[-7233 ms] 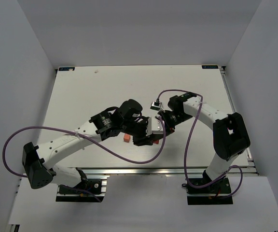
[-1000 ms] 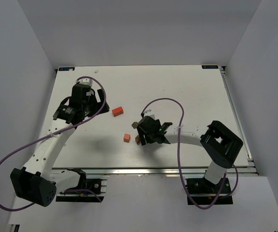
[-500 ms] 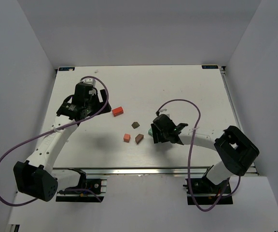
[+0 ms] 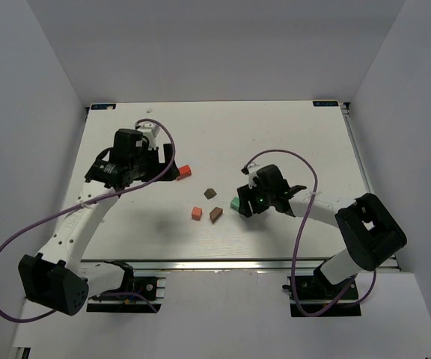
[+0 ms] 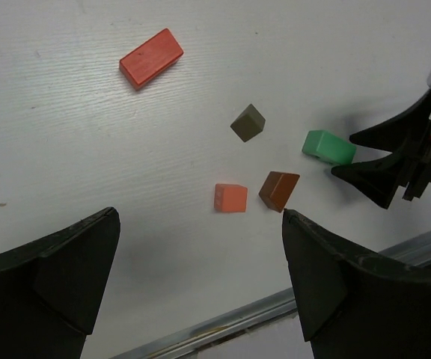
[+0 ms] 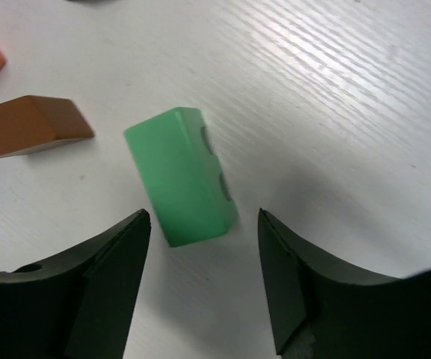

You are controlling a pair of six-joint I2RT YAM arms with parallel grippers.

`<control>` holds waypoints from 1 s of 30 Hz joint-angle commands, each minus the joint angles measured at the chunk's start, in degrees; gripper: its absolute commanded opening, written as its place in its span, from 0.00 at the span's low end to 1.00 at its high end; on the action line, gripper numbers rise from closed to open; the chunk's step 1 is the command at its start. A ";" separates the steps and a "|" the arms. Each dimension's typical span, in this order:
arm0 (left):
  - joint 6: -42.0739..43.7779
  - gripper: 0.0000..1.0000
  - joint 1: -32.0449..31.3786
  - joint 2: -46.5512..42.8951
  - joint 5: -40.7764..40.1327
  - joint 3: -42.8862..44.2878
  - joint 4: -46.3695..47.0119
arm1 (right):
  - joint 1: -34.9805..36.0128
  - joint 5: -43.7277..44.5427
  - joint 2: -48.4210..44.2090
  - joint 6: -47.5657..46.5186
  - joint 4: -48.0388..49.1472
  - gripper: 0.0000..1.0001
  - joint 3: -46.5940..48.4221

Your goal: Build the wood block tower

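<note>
The wood blocks lie singly on the white table, none stacked, and no tower shows. The red block is just right of my left gripper, which hangs open and empty. A dark olive-brown cube, an orange cube and a brown wedge sit mid-table. The green block lies flat. My right gripper is low over it, open, its fingertips either side of the block's near end with small gaps.
The aluminium rail runs along the table's near edge. Purple cables loop over both arms. White walls enclose the table on three sides.
My right gripper has come down to the green block and its jaws have widened. My left gripper has swung left from mid-table and is now moving right, toward the red block.
</note>
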 commanded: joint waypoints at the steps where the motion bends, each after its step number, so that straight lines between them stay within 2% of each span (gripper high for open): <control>1: 3.30 0.98 -0.06 -2.07 4.90 3.16 0.16 | 0.25 -7.71 -1.04 -6.31 2.56 0.63 -0.81; 5: 8.75 0.98 -1.46 1.79 9.30 8.43 -1.86 | 0.25 -10.00 -2.19 -7.29 4.05 0.60 -1.95; 11: 15.52 0.98 -4.19 3.91 16.68 12.83 2.97 | 0.25 -10.27 -0.43 -10.63 3.27 0.45 0.33; 14: 18.14 0.98 -4.81 4.70 15.64 15.90 3.24 | 0.25 -9.39 -0.08 -9.84 4.93 0.41 0.16; 16: 18.42 0.98 -5.07 6.01 14.59 17.14 2.98 | 0.24 -9.39 0.36 -9.22 5.55 0.45 0.16; 19: 18.60 0.98 -5.42 8.20 13.62 18.81 1.05 | 0.25 -9.30 1.24 -8.34 4.41 0.60 1.13; 24: 18.25 0.98 -6.12 9.80 10.63 18.55 -0.36 | 0.33 -8.95 1.68 -8.34 5.37 0.64 0.77; 26: 18.34 0.98 -6.30 9.71 10.62 18.20 -0.37 | 0.33 -8.51 1.94 -8.26 6.16 0.60 0.60; 30: 19.74 0.98 -6.65 9.01 11.15 16.71 0.51 | 0.33 -7.72 1.68 -8.69 7.75 0.44 0.51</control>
